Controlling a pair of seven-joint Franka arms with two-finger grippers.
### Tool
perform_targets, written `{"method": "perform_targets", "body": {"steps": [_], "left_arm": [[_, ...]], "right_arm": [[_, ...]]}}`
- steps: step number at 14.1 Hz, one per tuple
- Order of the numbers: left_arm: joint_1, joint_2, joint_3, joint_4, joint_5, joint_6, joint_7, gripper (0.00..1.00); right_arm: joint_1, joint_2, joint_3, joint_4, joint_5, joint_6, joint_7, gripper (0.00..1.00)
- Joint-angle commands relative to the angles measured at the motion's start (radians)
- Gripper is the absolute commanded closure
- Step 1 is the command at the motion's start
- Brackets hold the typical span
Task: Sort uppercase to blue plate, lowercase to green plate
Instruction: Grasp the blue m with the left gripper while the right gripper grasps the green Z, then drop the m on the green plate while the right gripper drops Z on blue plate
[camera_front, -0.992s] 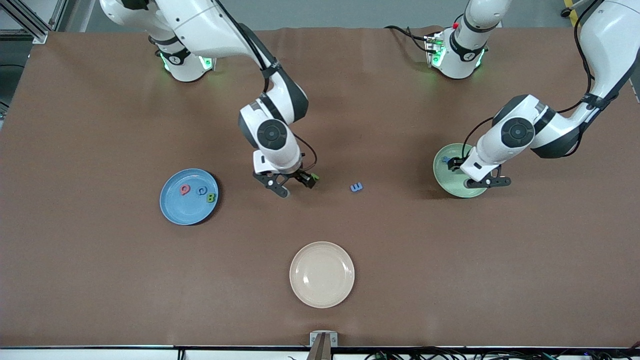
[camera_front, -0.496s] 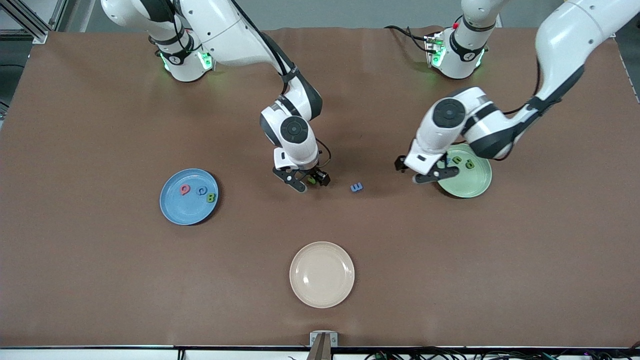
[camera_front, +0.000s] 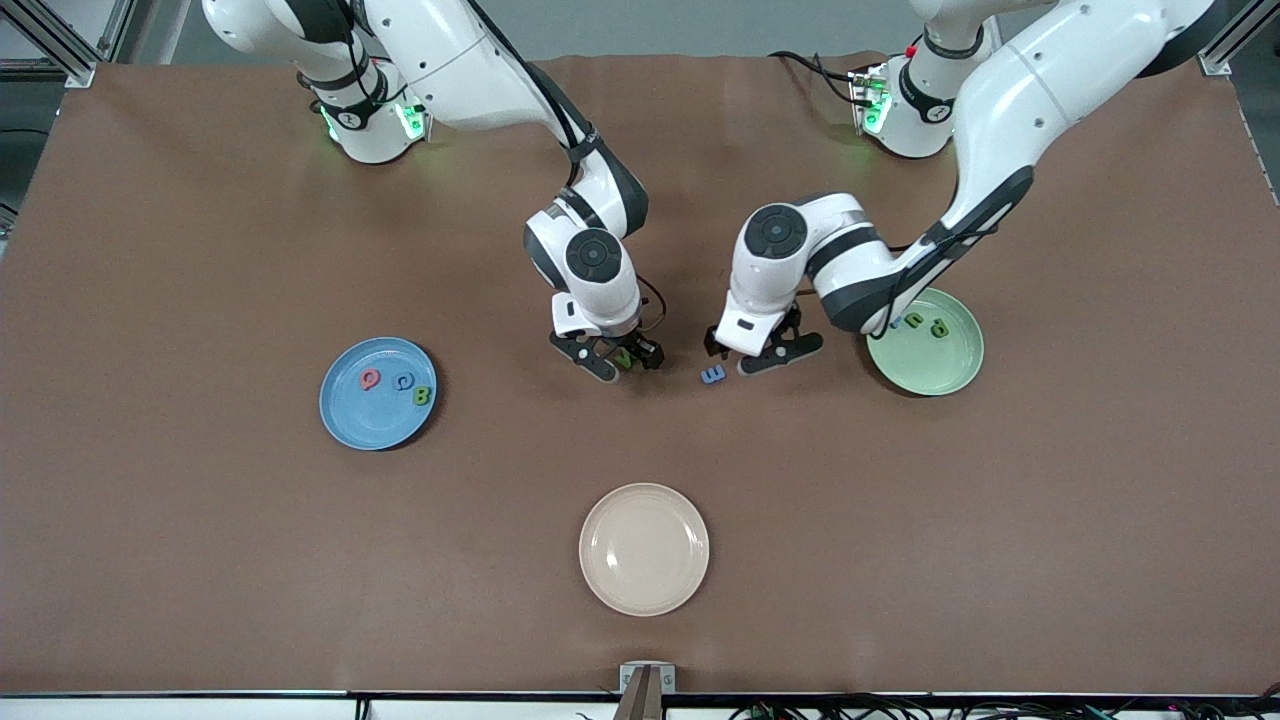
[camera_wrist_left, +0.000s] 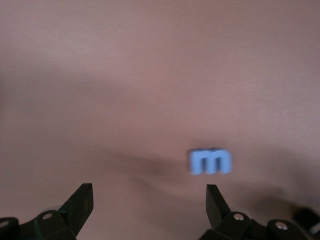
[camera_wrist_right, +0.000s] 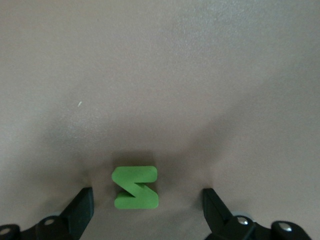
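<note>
bare brown table (camera_front: 200, 560) under three plates

Green N (camera_wrist_right: 135, 187), blue m (camera_wrist_left: 210, 161), brown table (camera_front: 200, 560), cream plate (camera_front: 644, 549).

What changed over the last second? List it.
The left gripper left the green plate and swung over to the blue m, open. The right gripper lowered toward the table and now straddles the green N, open. Both letters, all plates and their contents stayed put.
</note>
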Motion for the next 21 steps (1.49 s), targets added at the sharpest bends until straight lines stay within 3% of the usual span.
{"method": "perform_targets", "body": {"steps": [1,4,6,13,15,21], "left_arm": [[-0.099,0.036,0.074,0.092,-0.020,0.025,-0.017,0.01],[-0.111,0.053,0.094,0.102,-0.018,0.074,-0.020,0.01],[-0.111,0.066,0.094,0.106,-0.014,0.080,-0.017,0.01],[-0.113,0.103,0.111,0.118,-0.006,0.102,-0.017,0.04],[-0.113,0.106,0.112,0.119,-0.007,0.102,-0.017,0.08],[-0.165,0.108,0.151,0.148,-0.020,0.102,-0.019,0.21]], "right_arm": [[-0.002,0.007,-0.011,0.011,-0.041,-0.004,0.007,0.09],[-0.003,0.007,-0.011,0.011,-0.061,-0.009,0.001,0.13],[-0.011,0.006,-0.011,0.011,-0.087,-0.021,-0.001,0.24],[-0.026,0.001,-0.010,0.013,-0.094,-0.038,-0.004,0.94],[-0.040,-0.005,-0.010,0.013,-0.094,-0.070,-0.023,0.99],[-0.152,-0.095,-0.010,0.008,-0.093,-0.255,-0.219,0.99]]}}
